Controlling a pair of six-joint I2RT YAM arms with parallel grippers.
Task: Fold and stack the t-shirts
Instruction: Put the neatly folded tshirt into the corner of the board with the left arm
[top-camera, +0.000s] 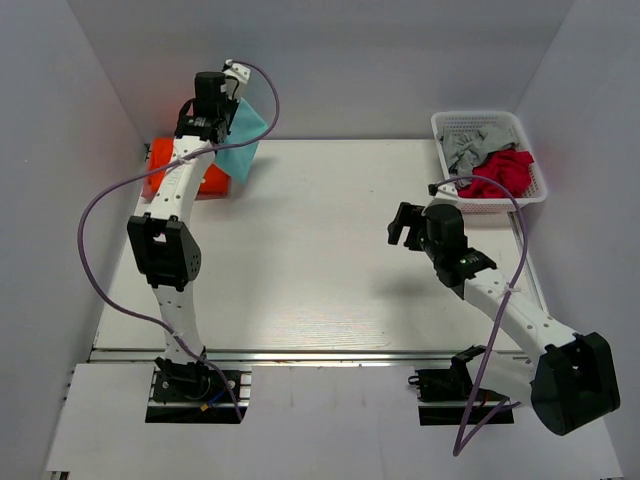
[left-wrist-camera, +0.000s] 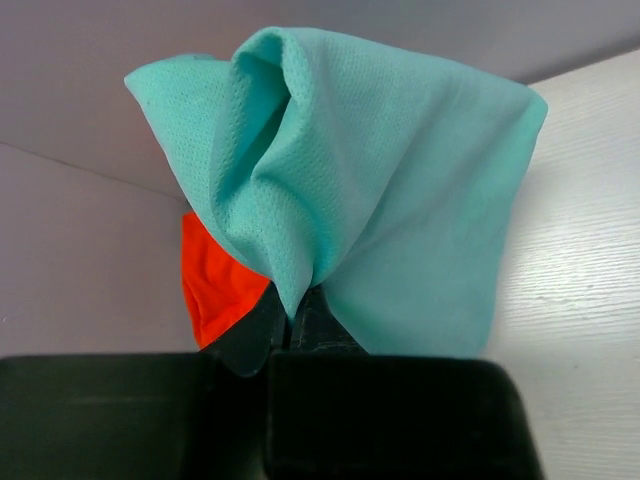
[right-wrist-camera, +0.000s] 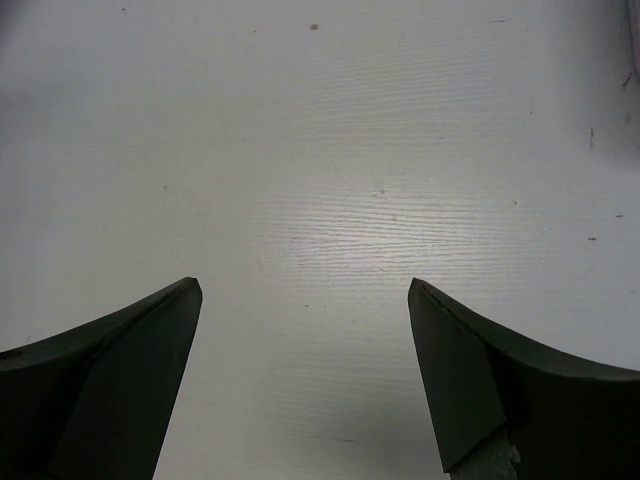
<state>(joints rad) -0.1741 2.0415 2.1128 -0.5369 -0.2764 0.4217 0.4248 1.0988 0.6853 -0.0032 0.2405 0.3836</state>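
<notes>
The mint-teal t-shirt hangs bunched from my left gripper, raised at the table's back left corner. In the left wrist view the teal t-shirt fills the middle of the frame and my left gripper is shut on a pinch of it. The orange t-shirt lies folded on the table below and behind it, partly hidden by the arm; a corner of it shows in the left wrist view. My right gripper is open and empty above the table at the right; in the right wrist view it faces bare tabletop.
A white mesh basket at the back right holds a grey cloth and a red cloth. White walls close in on the left, back and right. The table is white between the arms.
</notes>
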